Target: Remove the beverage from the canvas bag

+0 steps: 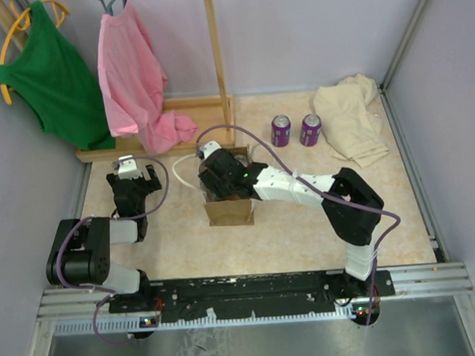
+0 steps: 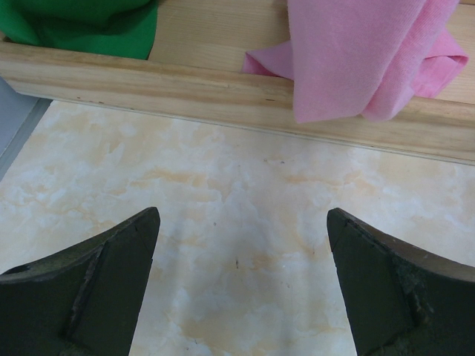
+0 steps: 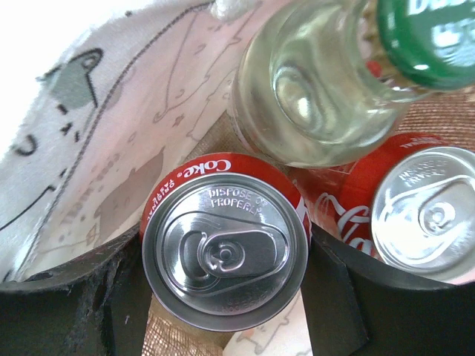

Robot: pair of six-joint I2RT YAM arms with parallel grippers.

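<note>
The tan canvas bag (image 1: 230, 212) stands mid-table, with its white handle (image 1: 187, 166) to the left. My right gripper (image 1: 221, 179) reaches down into it. In the right wrist view the gripper (image 3: 226, 259) has its fingers pressed on both sides of an upright red Coke can (image 3: 225, 256). A second Coke can (image 3: 423, 215) and a clear bottle (image 3: 312, 96) with a green cap (image 3: 430, 37) stand beside it against the printed bag lining (image 3: 111, 133). My left gripper (image 1: 133, 180) is open and empty over bare table (image 2: 243, 222), left of the bag.
Two purple cans (image 1: 280, 130) (image 1: 310, 129) stand behind the bag. A cream cloth (image 1: 351, 118) lies at the back right. A wooden rack base (image 1: 194, 120) (image 2: 223, 93) carries a pink shirt (image 1: 139, 87) (image 2: 364, 52) and a green shirt (image 1: 58, 76).
</note>
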